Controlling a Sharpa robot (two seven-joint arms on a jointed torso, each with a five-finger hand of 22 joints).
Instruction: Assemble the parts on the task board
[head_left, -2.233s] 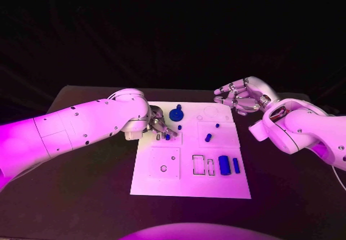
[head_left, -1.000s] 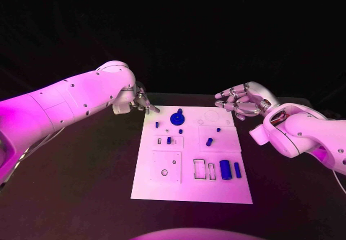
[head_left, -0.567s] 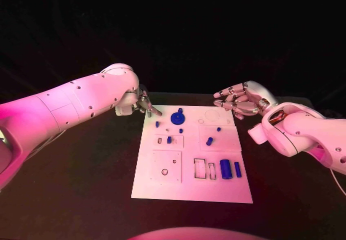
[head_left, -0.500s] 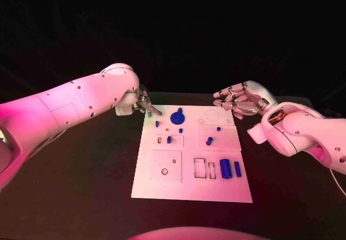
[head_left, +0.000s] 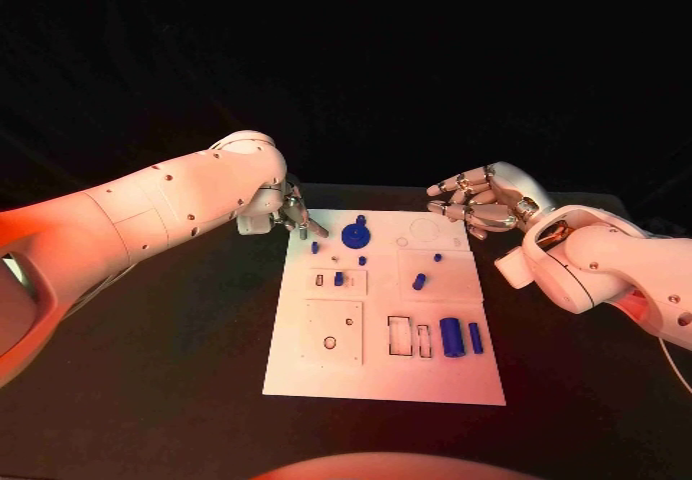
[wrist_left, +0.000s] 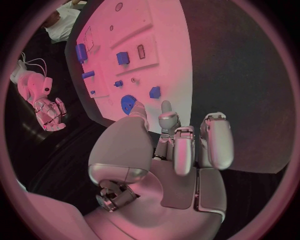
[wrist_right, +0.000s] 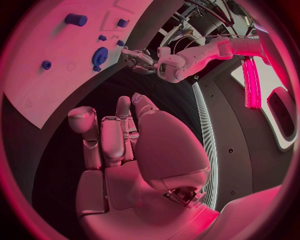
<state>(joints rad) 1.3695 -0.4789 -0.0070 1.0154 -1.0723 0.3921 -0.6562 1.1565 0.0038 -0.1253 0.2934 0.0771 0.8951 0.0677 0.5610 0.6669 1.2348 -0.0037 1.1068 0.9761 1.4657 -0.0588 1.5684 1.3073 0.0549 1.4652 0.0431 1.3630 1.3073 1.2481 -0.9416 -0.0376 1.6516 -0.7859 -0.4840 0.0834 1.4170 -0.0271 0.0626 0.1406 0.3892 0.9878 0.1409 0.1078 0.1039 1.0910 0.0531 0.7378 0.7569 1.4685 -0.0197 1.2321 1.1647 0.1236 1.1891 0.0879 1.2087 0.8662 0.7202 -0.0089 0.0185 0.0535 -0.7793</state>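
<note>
Comparing with two seconds back, I see my left hand (head_left: 293, 213) has moved across the task board (head_left: 381, 375) to its far-left corner, fingers curled, holding nothing. Right hand (head_left: 479, 203) stays curled and empty beyond the far-right corner. Blue parts (head_left: 450, 336) remain on the board; small ones are hard to make out.

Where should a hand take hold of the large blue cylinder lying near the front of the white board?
Probably across the middle of the large blue cylinder, from above. It lies flat on the white task board with its long sides exposed; a thinner blue bar lies close beside it, so fingers need care there.
</note>
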